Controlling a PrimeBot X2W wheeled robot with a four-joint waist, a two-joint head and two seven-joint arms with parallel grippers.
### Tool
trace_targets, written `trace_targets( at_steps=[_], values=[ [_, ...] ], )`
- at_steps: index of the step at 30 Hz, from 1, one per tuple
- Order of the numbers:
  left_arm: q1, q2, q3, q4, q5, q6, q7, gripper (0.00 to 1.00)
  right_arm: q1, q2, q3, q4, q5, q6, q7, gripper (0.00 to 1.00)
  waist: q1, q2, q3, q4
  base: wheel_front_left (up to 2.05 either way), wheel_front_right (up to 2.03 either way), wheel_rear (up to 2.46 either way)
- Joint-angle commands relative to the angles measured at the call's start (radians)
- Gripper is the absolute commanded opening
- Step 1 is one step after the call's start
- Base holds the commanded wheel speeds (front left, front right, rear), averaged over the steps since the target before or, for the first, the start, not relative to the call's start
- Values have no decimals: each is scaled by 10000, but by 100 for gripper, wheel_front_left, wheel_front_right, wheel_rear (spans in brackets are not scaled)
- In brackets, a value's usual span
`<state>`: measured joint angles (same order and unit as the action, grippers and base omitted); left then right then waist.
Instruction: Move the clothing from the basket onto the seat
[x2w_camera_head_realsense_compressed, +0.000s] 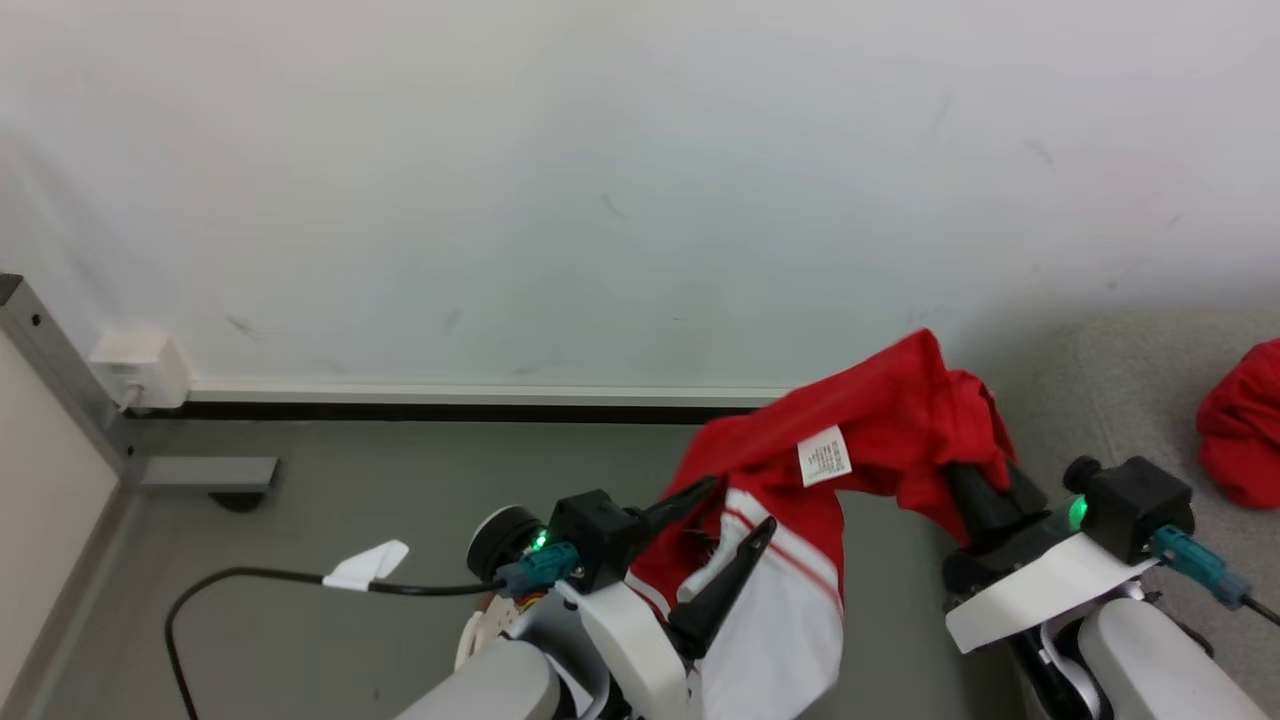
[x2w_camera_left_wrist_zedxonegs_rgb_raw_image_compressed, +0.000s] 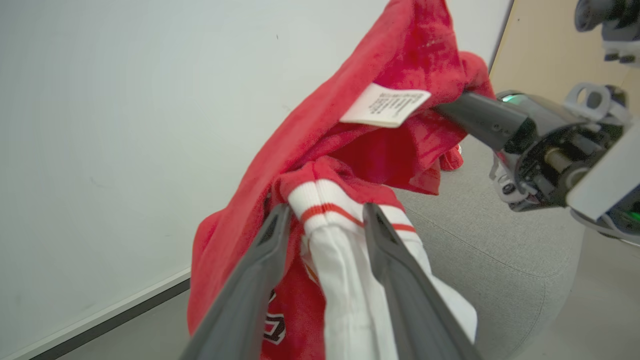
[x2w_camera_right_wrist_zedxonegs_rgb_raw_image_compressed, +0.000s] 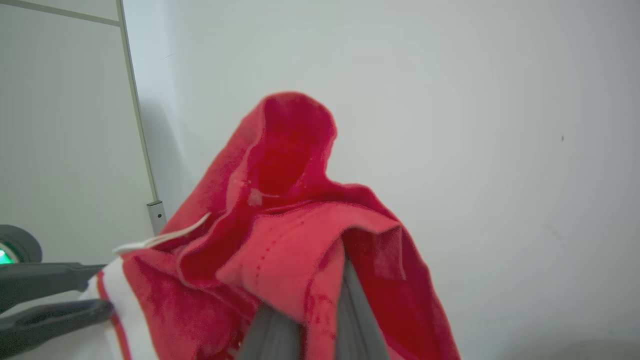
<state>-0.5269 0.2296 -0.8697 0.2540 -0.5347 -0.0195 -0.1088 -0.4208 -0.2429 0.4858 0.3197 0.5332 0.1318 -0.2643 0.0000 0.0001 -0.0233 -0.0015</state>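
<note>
The clothing (x2w_camera_head_realsense_compressed: 880, 420) is pinched by the shut right gripper (x2w_camera_right_wrist_zedxonegs_rgb_raw_image_compressed: 320, 305), bound for the seat (x2w_camera_head_realsense_compressed: 1100, 400) at three o'clock; the left gripper (x2w_camera_head_realsense_compressed: 741, 506) is spread wide, likely freeing it.

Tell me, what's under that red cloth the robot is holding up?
Dark fingers of the right hand run up into the red cloth; their tips are covered. Below hangs white striped fabric, between the open fingers of the left hand.
</note>
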Motion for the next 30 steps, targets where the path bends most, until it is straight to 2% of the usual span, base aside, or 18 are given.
trace_targets(
  at_steps=[1,18,30],
  values=[
    [123,18,14,15,-82,22,-102,100,71,-110,-143,-171,-106,-23,4,0,0,-1,27,-228,0,0,0],
    [-99,8,-35,-63,183,173,-687,100,-659,-1331,-2245,-2549,-739,-23,3,0,0,-1,458,-2585,0,0,0],
    [-322,79,13,69,404,195,-1154,100,300,-1269,-3188,-3595,-858,-23,4,0,0,-1,945,-4167,0,0,0]
  ],
)
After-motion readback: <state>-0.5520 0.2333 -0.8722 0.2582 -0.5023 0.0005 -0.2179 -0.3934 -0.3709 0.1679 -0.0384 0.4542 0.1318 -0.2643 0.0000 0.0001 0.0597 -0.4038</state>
